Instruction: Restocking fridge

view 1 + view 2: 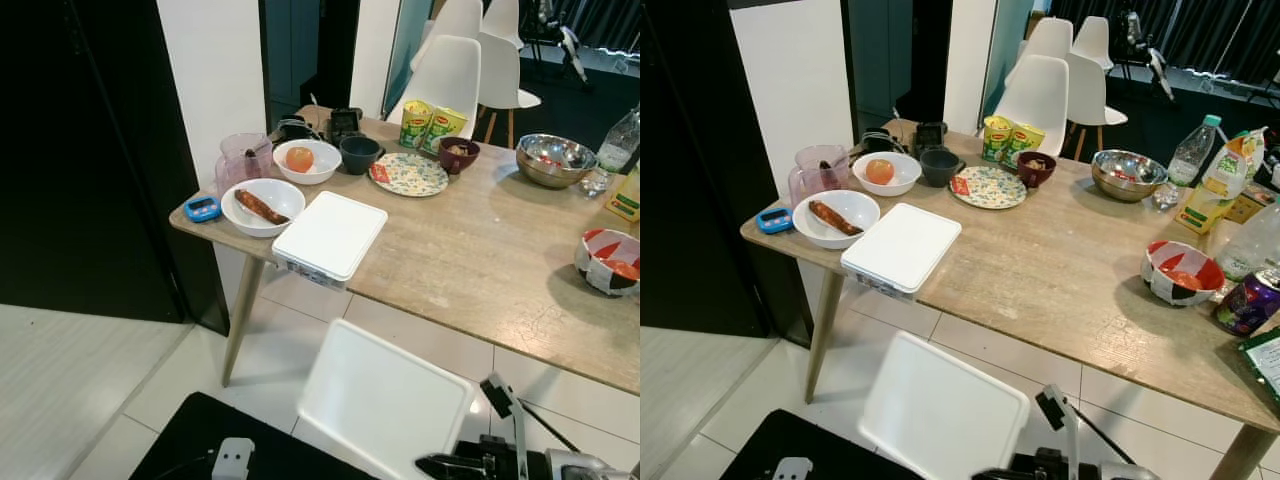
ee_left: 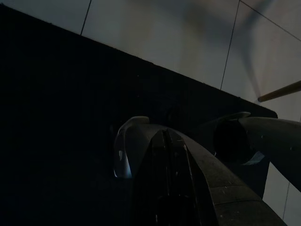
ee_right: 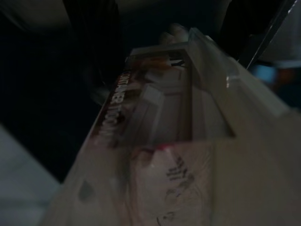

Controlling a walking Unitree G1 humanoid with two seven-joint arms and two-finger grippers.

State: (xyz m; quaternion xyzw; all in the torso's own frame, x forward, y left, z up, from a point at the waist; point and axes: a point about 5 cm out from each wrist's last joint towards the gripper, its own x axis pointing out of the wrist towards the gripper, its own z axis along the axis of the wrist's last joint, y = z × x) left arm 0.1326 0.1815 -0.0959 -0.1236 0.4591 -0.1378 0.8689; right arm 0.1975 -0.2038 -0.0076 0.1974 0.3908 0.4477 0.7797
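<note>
Right claw (image 1: 470,462) clamps white lidded container (image 1: 385,400) at its 4 o'clock corner; may tip. Left claw: cannot tell.

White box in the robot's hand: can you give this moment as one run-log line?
right hand: holds white lidded container low before table | second white container: on table edge | left hand: idle

Right gripper (image 1: 500,440): black housing with angular black brackets, joined to a silver-grey cylindrical wrist segment at the lower right edge of the head views. A thin black rod or cable runs diagonally beside it. Left gripper (image 2: 188,174): matte black, smoothly curved fingers with a central lengthwise seam and faint pale specks. A small light-grey part with two dark holes sits at the lower frame edge.
</note>
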